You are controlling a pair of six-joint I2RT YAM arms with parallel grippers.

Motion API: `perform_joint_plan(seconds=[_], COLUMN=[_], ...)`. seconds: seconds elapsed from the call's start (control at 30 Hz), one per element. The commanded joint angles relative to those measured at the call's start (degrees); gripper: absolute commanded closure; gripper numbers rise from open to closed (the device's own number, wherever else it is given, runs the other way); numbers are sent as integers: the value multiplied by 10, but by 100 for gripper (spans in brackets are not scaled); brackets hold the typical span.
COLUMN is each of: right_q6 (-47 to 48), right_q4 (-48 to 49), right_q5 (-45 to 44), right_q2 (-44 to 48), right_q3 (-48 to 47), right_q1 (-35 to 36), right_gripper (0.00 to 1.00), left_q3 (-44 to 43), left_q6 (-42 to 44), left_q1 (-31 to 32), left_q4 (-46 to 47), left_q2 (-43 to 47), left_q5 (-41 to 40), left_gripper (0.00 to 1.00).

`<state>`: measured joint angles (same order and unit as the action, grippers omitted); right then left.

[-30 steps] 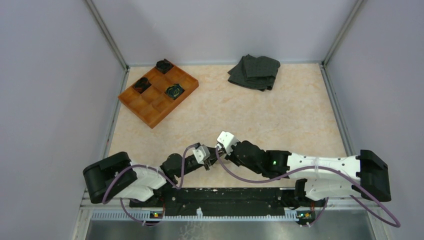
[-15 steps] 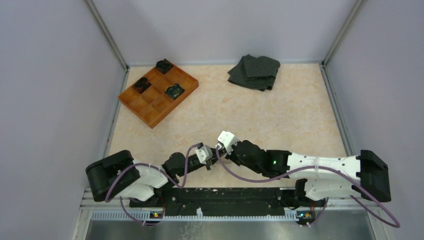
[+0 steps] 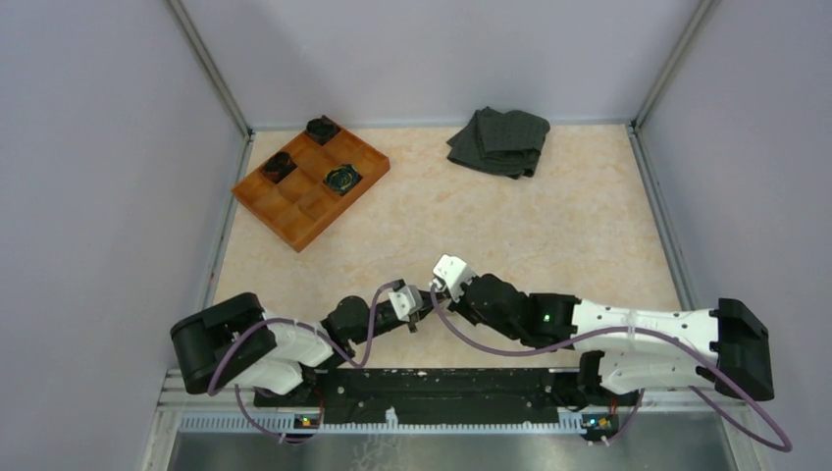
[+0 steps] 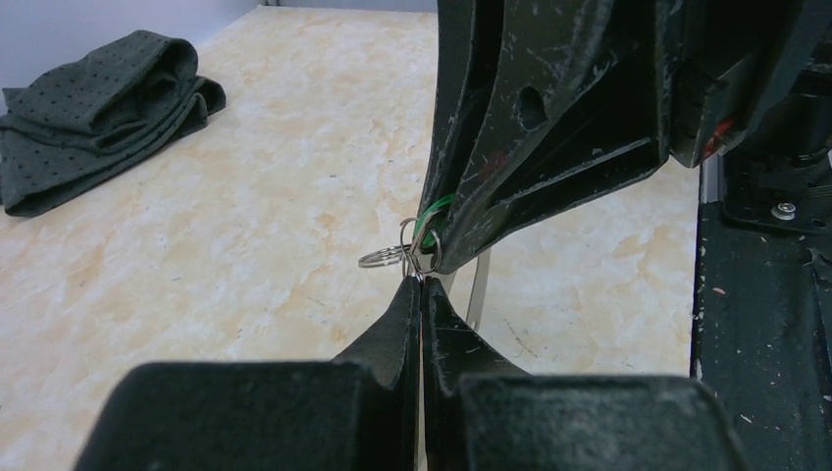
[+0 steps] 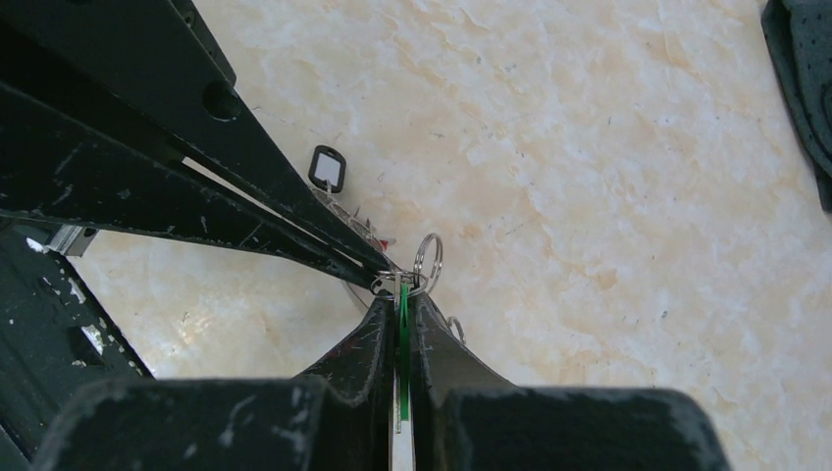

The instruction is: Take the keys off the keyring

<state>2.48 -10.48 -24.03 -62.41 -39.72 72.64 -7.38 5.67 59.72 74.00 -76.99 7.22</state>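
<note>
From above you see only the left gripper (image 3: 416,316) and right gripper (image 3: 432,297) meeting tip to tip at lower centre, and the keyring is hidden there. Your left wrist view shows the keyring (image 4: 392,257) mid-frame, with the left fingers pinched fully together on its lower edge. The right wrist view adds the keys (image 5: 348,216) just upper left of it, and the right fingers clamped on a green strip (image 5: 402,343).

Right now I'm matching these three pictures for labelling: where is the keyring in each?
Top external: too small to see, where the left arm and right arm meet, low centre.
Left wrist: keyring centre, above the left end effector.
Right wrist: keyring centre, just above the right end effector pinching a green strip.
Shared landmark: dark cloth: top centre, top left, top right edge.
</note>
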Motion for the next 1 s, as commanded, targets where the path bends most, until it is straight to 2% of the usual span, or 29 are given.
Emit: perform_joint_plan(seconds=[0.0, 0.6, 0.97], right_q6=[-11, -21, -74], right_q4=[-1, -58, -69], right_q5=[-9, -18, 18], right_q2=[26, -18, -40], right_q3=[-3, -10, -46], right_q1=[-17, -43, -50], right_gripper=[100, 100, 100], left_q3=[-6, 3, -12], left_q6=[18, 71, 198], left_q1=[2, 14, 70], left_q4=[-4, -9, -75], left_q2=[16, 48, 56], left_q5=[2, 26, -62], left_gripper=[100, 100, 100])
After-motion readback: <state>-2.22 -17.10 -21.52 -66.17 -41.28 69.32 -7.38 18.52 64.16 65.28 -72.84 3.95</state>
